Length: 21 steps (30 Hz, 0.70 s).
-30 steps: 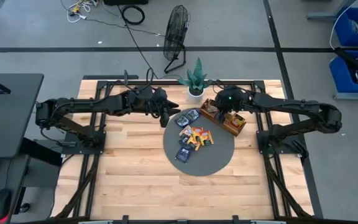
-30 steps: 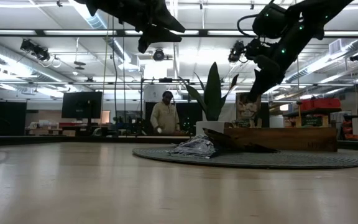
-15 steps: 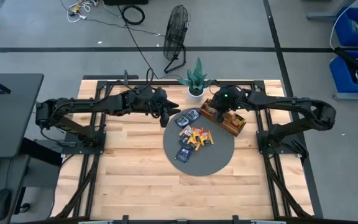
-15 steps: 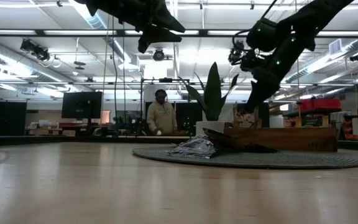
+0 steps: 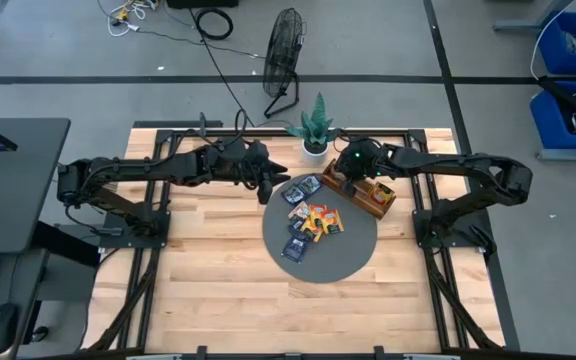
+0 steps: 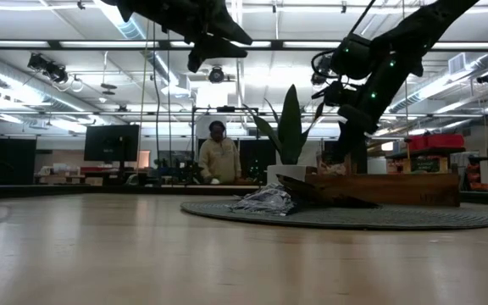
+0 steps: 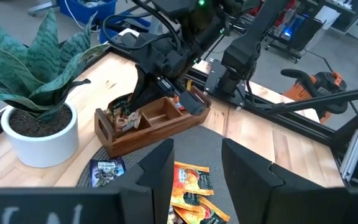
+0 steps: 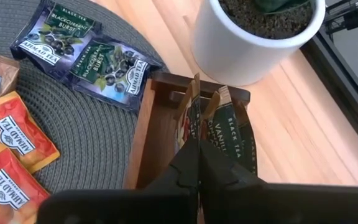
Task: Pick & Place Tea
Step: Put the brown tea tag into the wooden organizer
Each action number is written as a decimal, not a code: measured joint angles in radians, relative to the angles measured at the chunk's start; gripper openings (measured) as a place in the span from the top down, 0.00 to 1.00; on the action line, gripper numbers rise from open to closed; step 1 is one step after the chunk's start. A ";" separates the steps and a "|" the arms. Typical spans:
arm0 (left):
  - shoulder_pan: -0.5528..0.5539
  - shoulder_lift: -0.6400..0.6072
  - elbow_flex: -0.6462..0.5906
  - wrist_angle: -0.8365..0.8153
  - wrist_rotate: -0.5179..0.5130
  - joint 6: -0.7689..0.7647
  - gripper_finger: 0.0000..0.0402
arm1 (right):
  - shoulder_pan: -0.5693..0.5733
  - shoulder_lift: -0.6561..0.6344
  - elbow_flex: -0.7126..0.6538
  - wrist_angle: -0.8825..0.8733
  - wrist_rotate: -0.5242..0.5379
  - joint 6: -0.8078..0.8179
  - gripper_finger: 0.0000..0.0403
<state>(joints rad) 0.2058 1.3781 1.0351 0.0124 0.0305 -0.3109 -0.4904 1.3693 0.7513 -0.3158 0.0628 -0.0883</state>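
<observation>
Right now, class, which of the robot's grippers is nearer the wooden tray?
Right. The right gripper is over the wooden tray's end compartment beside the potted plant, fingers shut. The left gripper waits off the round mat's far edge, clear of the tray.

The right hand [image 8: 197, 163], fingers pressed together, pinches a sachet [image 8: 194, 118] standing in the end compartment of the wooden tray [image 8: 143, 143], just beside the white plant pot [image 8: 244, 43]. Dark blackcurrant sachets [image 8: 82, 53] and orange sachets [image 8: 11, 134] lie on the grey woven mat [image 8: 98, 143].
</observation>
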 joint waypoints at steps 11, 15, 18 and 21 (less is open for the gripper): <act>0.000 0.000 0.000 0.000 -0.012 0.006 0.66 | 0.000 0.036 0.000 0.026 0.000 -0.006 0.99; 0.000 0.000 0.000 0.000 -0.012 0.006 0.66 | 0.000 0.048 0.000 0.031 0.000 0.014 0.99; 0.000 0.000 0.000 0.000 -0.012 0.002 0.66 | 0.000 0.048 0.000 0.030 0.000 0.025 0.96; 0.000 0.000 0.000 0.000 -0.012 -0.010 0.66 | 0.000 0.048 0.000 0.017 0.000 0.049 0.90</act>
<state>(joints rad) 0.2054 1.3781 1.0351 0.0120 0.0189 -0.3206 -0.4904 1.4170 0.7513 -0.2990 0.0628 -0.0391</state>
